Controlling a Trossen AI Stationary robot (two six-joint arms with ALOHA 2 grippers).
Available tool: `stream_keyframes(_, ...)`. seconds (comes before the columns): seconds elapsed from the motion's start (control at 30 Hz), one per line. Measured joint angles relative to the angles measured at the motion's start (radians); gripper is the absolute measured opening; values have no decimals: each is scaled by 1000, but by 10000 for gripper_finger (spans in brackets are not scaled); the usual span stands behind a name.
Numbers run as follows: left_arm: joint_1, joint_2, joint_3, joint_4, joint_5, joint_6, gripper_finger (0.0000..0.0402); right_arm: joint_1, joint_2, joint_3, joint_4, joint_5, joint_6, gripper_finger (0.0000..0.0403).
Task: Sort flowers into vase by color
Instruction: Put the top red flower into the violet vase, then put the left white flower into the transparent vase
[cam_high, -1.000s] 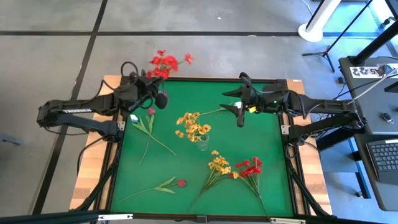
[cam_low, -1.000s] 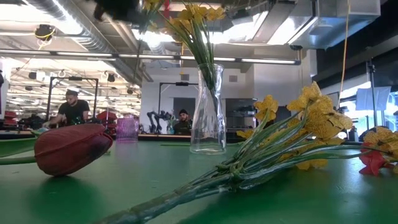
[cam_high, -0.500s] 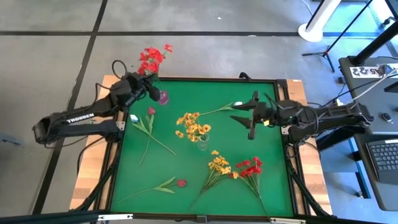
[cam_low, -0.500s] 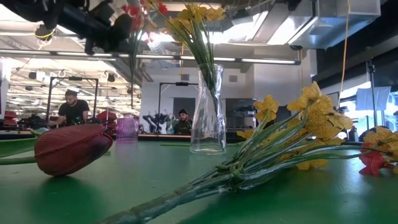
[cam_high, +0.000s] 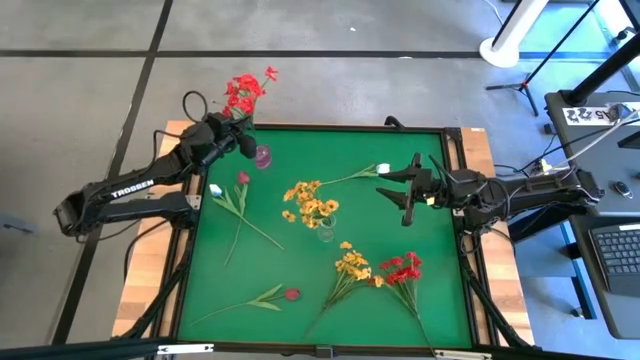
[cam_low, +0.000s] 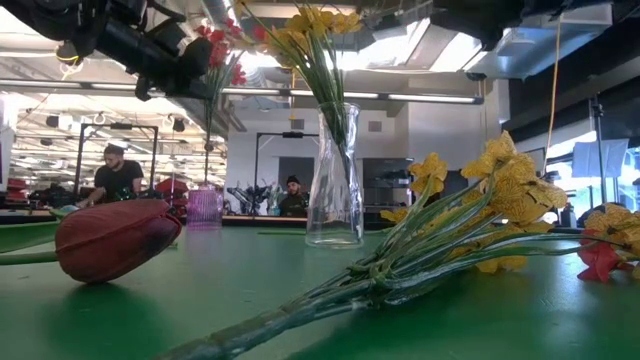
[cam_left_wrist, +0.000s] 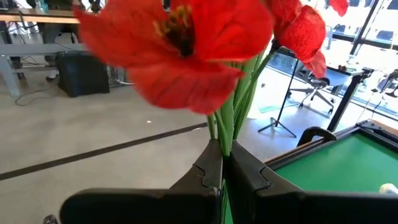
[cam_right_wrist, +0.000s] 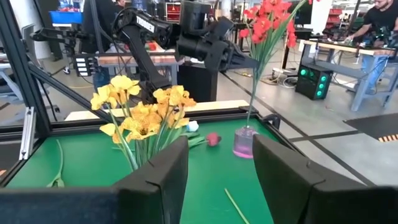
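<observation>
left gripper (cam_high: 237, 142) fingers clamped on red flowers (cam_high: 240, 90), stems now lowered into pink vase (cam_high: 263, 156) | right gripper (cam_high: 405, 190) fingers apart, pulled back empty | reds only partly sorted

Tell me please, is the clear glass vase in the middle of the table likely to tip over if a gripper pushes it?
Probably yes. The clear vase is tall and narrow, and the yellow flowers spread high above its rim, so it looks top-heavy. Its glass would likely slide on the green mat only if pushed low down.

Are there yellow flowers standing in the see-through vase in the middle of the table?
Yes, the low view shows a bunch of yellow flowers with its stems standing down inside the clear glass vase on the green table.
</observation>
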Motion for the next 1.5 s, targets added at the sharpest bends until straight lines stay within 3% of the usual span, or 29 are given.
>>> stream_keyframes(0.23,0,42,0,-3,-5,0,5,0,1,0,1,-1,0,177)
stream_keyframes(0.4,0,54,0,-4,-75,-33,39,0,1,0,0,-1,0,177)
stream_keyframes(0.57,0,46,1,-36,-78,-61,79,0,1,0,1,-2,0,177)
stream_keyframes(1.03,-35,44,211,-534,-74,-141,177,0,2,0,0,-2,0,177)
stream_keyframes(1.3,-220,43,363,-800,-45,-343,187,0,2,0,-7,-2,0,177)
stream_keyframes(1.5,-506,43,317,-944,-47,-710,178,0,2,1,-25,-2,0,177)
